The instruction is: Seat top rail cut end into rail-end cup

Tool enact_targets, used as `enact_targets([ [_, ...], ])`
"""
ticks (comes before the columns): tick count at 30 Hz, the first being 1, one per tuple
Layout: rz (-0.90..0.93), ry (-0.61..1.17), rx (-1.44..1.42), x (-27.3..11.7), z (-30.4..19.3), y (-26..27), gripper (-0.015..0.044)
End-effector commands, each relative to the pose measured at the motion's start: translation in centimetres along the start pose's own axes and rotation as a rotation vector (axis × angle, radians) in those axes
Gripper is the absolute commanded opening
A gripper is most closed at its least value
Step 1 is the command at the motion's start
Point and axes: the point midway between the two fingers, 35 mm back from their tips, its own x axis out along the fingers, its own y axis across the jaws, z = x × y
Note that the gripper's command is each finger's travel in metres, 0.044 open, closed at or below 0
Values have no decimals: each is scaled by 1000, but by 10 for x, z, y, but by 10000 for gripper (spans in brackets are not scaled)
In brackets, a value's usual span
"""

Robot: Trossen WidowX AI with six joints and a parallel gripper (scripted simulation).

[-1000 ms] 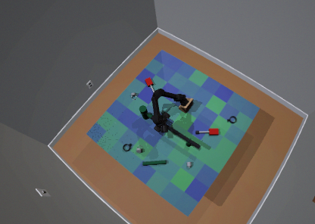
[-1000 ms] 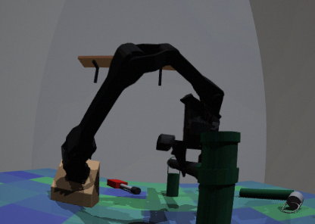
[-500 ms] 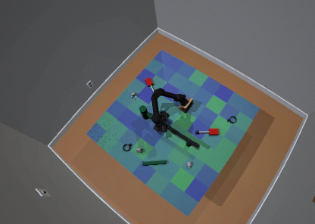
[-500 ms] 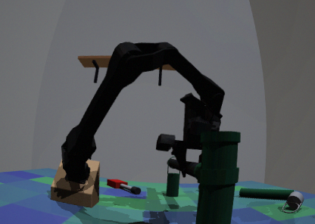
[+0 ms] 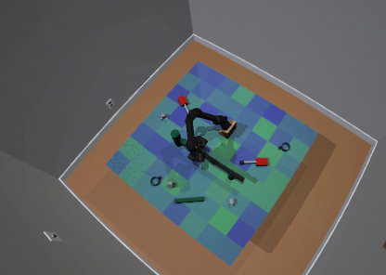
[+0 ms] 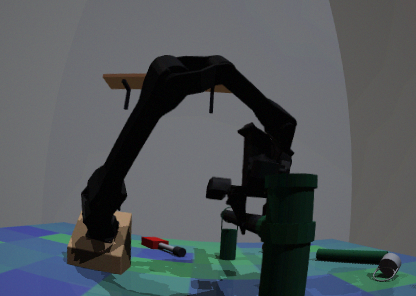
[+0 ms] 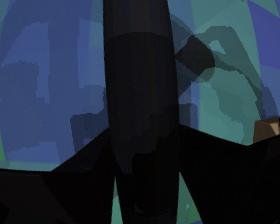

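Jaws gripping rail, green post alongside

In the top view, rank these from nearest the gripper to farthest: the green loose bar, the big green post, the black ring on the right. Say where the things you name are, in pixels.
1. Big post (image 5: 175,135) (image 6: 286,264), just left of the gripper (image 5: 197,155)
2. Loose green bar (image 5: 189,200) (image 6: 350,256), below it
3. Right-hand black ring (image 5: 289,147), far right

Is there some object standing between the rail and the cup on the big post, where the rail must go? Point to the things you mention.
Nothing visible stands between the rail (image 5: 225,166) (image 6: 254,223) (image 7: 141,75) and the cup (image 6: 264,225). From above, the gripper (image 5: 198,154) (image 6: 243,225) (image 7: 140,131) hides the rail's near end, so a small obstruction there cannot be ruled out.
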Motion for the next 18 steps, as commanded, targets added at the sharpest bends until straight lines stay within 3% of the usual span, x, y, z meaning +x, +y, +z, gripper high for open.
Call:
enact_targets([
  [1,1,0,1,0,0,0,79],
  [14,33,18,-12,-19,-10,-1,420],
  [18,64,36,-26,-38,-21,-3,440],
])
